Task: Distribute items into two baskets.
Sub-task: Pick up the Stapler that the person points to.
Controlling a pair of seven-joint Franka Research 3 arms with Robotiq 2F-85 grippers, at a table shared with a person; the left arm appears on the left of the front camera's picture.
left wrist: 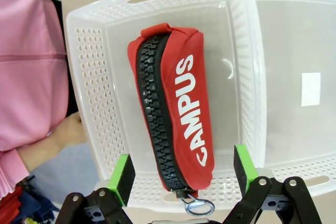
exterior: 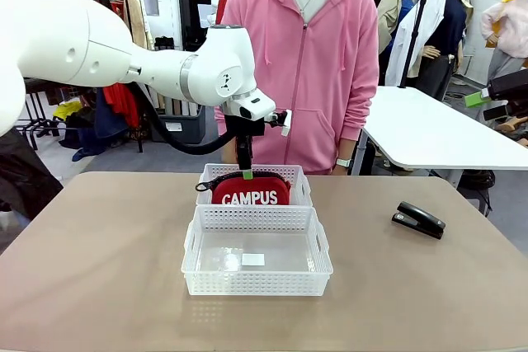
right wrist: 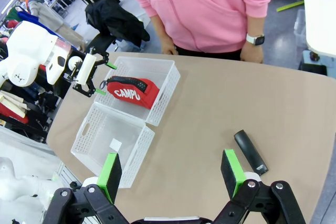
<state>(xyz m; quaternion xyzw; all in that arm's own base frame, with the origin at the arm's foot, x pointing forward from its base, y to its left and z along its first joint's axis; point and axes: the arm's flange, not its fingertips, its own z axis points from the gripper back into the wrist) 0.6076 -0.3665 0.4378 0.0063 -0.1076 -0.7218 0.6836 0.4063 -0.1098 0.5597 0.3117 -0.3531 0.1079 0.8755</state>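
Left hand (exterior: pixel 246 172): spread wide and holding nothing, poised directly over the far basket (exterior: pixel 299 174). In its wrist view the green pads (left wrist: pixel 122 178) stand on either side of the pouch's zip-pull end, clear of the fabric.

Right hand (right wrist: pixel 170 174): spread and empty, high over the desk (exterior: pixel 99 269), with the stapler ahead of it and a little to one side.

Pouch, red, "CAMPUS" (exterior: pixel 250 195): on its edge inside the far basket, lettering toward my side, zip pull (left wrist: pixel 199 206) at the hand's end.

Stapler, black (exterior: pixel 418 219): flat on the desk to my right, well apart from both baskets.

Near basket (exterior: pixel 256 284): touching the far one, with just a small white label on its floor.

Handling note: I judge the pouch delivered, and the stapler is the item left for the near basket.
- I would raise the left hand straight up so no pad snags the zip pull.
- I would turn the right wrist until its pads cross the stapler's narrow width at mid-length.
- The body looks smooth and hinged, so I would close firmly.
- I would carry it over the rim and let go close to the basket floor.
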